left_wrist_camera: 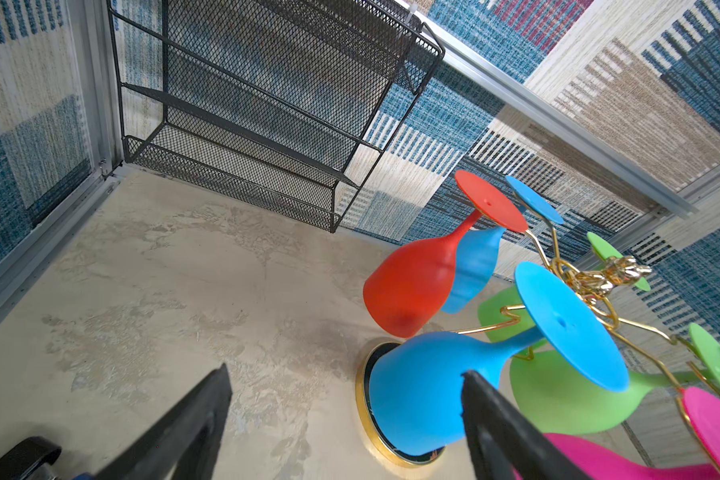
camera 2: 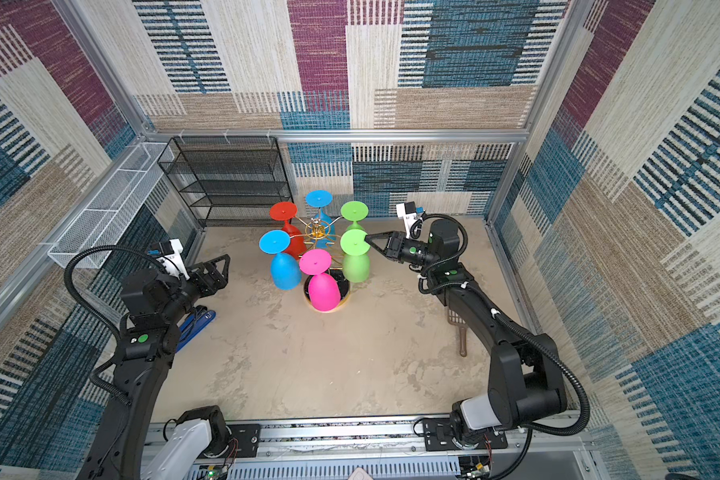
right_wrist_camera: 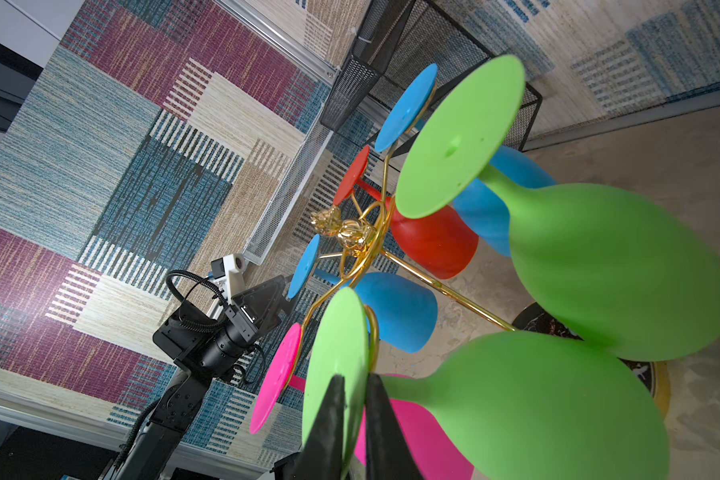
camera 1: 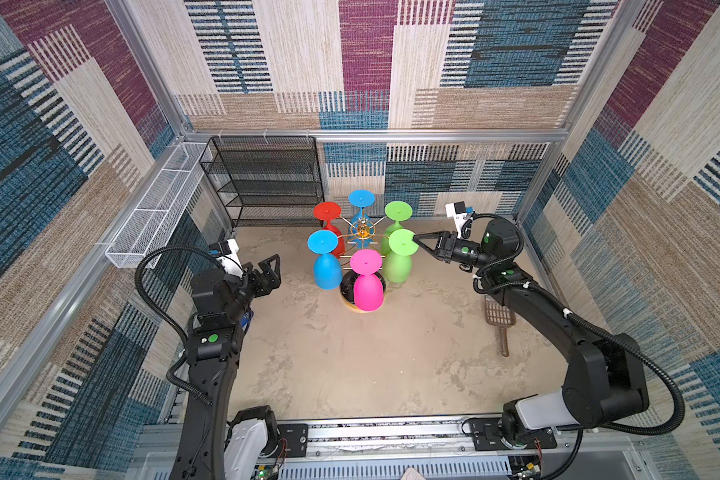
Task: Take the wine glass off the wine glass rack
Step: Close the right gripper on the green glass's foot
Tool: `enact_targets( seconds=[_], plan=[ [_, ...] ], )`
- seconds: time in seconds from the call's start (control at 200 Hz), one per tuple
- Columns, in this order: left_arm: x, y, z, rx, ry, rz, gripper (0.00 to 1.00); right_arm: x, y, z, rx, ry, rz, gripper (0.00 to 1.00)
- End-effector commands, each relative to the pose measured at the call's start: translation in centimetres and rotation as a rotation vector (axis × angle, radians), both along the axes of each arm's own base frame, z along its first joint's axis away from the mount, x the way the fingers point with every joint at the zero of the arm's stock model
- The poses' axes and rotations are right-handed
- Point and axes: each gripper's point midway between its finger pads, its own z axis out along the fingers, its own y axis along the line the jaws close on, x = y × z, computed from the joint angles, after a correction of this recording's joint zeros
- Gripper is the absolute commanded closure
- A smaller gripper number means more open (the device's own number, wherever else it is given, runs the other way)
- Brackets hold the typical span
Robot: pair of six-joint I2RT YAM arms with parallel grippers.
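The wine glass rack [camera 1: 363, 230] [camera 2: 317, 230], gold wire on a round black base [left_wrist_camera: 364, 399], stands mid-table with several coloured glasses hanging upside down. My right gripper [camera 1: 415, 238] [camera 2: 367, 240] [right_wrist_camera: 353, 380] is shut on the rim of the foot disc of the near green wine glass [camera 1: 398, 266] [camera 2: 356, 268] [right_wrist_camera: 537, 407], one finger on each face. That glass still hangs on its gold arm. My left gripper [camera 1: 278, 272] [camera 2: 226, 270] [left_wrist_camera: 346, 372] stands open and empty to the left of the near blue glass [camera 1: 327, 270] [left_wrist_camera: 416, 399], not touching it.
A pink glass [camera 1: 367, 291] hangs at the front, and red [camera 1: 329, 216], blue and green ones hang behind. A black mesh shelf unit [camera 1: 267, 178] stands at the back left, with a white mesh basket [camera 1: 154, 208] along the left wall. A brown scoop [camera 1: 499, 322] lies under my right arm.
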Motion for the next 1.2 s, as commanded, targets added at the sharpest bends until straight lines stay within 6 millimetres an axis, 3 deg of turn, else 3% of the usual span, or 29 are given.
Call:
enact_targets(
  seconds=[0.0,0.316,1.192],
  plan=[
    [0.1,0.0,0.9,-0.026,-0.034,-0.006,0.11,-0.4,0.2,0.8,0.008,-0.006,0.019,0.90],
    [-0.2,0.1,1.2,-0.036,-0.048,-0.007,0.11,-0.5,0.3,1.7,0.029,0.020,0.037,1.00],
    [-0.7,0.6,1.8,-0.084,-0.081,0.002,0.11,-0.3,0.4,4.6,0.046,0.059,0.029,1.00]
  ],
)
